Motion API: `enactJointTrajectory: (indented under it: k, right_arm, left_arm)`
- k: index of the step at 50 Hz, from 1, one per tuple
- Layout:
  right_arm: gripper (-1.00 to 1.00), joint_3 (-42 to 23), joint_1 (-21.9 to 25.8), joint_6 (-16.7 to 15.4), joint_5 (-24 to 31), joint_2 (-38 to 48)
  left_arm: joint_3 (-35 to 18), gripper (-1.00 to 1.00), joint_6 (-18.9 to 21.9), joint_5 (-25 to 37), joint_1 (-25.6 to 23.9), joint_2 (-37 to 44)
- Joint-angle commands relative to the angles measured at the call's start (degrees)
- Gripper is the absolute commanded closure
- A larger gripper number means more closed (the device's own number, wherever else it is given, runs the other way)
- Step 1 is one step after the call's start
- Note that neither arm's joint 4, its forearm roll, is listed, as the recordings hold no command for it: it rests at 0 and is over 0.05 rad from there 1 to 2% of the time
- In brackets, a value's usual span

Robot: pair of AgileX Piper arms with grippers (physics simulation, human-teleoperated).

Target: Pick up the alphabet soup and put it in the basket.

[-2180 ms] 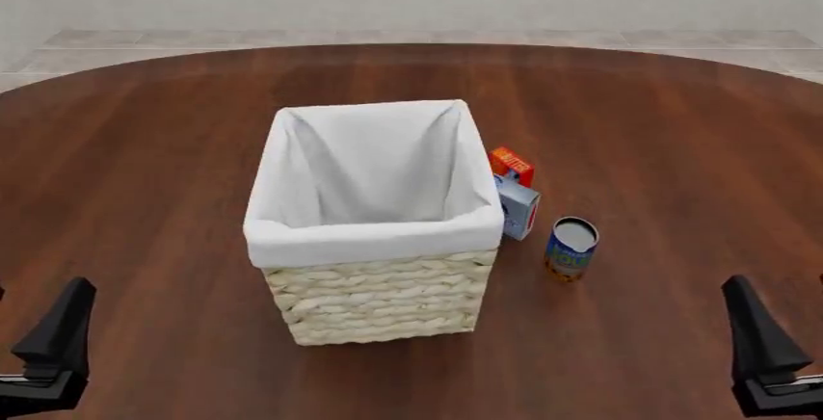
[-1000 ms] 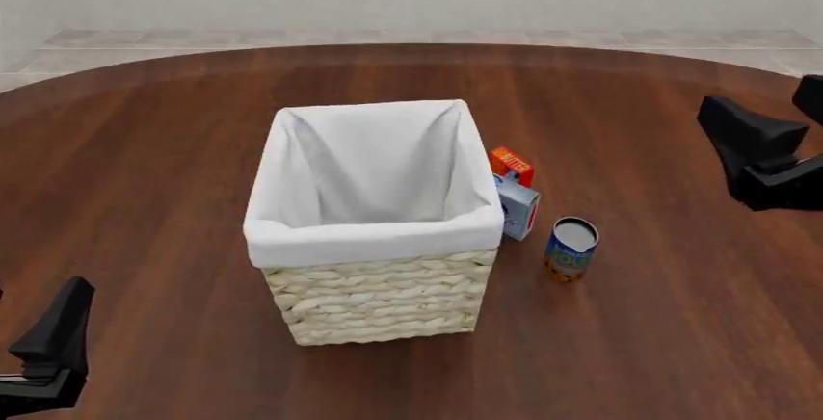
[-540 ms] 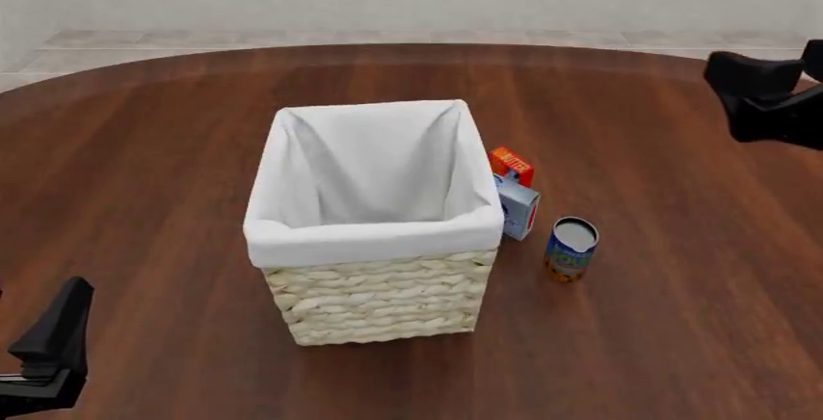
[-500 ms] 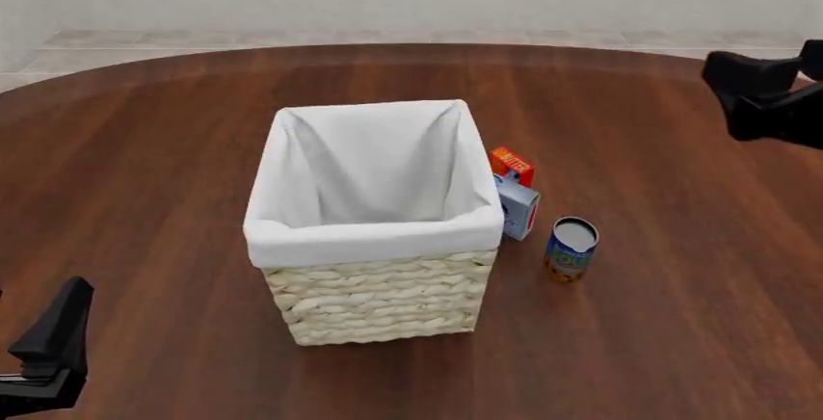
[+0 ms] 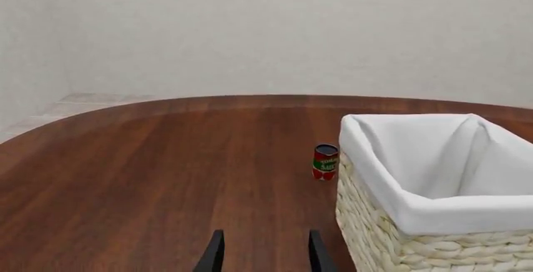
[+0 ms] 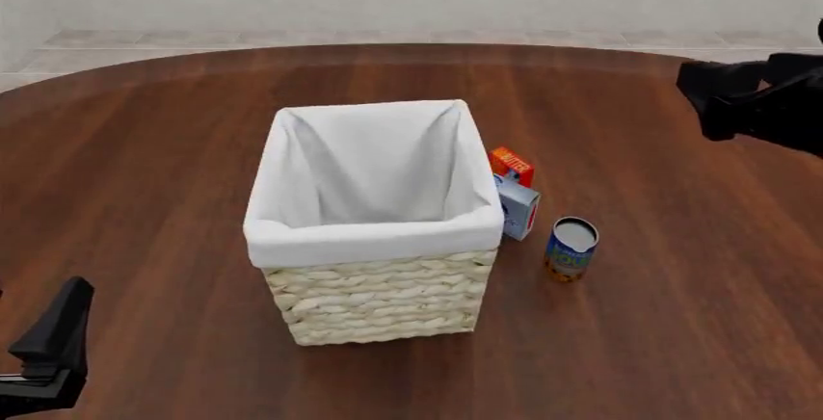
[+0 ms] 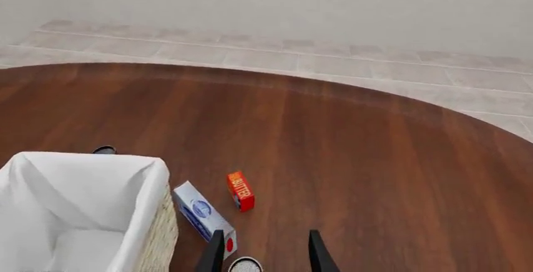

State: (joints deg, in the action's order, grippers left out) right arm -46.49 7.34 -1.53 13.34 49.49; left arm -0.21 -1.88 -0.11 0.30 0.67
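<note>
Right gripper (image 6: 720, 102) has swung inward vs 0.5 s ago, fingers apart, empty, lining up above alphabet soup (image 6: 571, 248) for pickup.

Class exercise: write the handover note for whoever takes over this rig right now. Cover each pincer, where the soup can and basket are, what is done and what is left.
Left pincer: open, holding nothing, low at the near left of the table.
Right pincer: open, holding nothing, raised at the far right, looking down on the alphabet soup.
Alphabet soup: upright on the table, right of the basket, apart from it.
Basket: mid-table; what shows of its inside is bare.
Done: nothing grasped.
Left: grasp can, lift, place in basket.
</note>
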Motion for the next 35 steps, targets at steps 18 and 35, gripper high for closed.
enactJointTrajectory:
  k: [18,35]
  right_arm:
    - [-1.0,0.46,0.89,0.76,-0.6,6.84]
    - [-1.0,3.67,3.75,2.62,-3.18,9.65]
  left_arm:
    - [0.0,-1.0,-0.17,0.01,0.1,-0.06]
    - [0.0,-1.0,-0.28,0.02,0.15,-0.1]
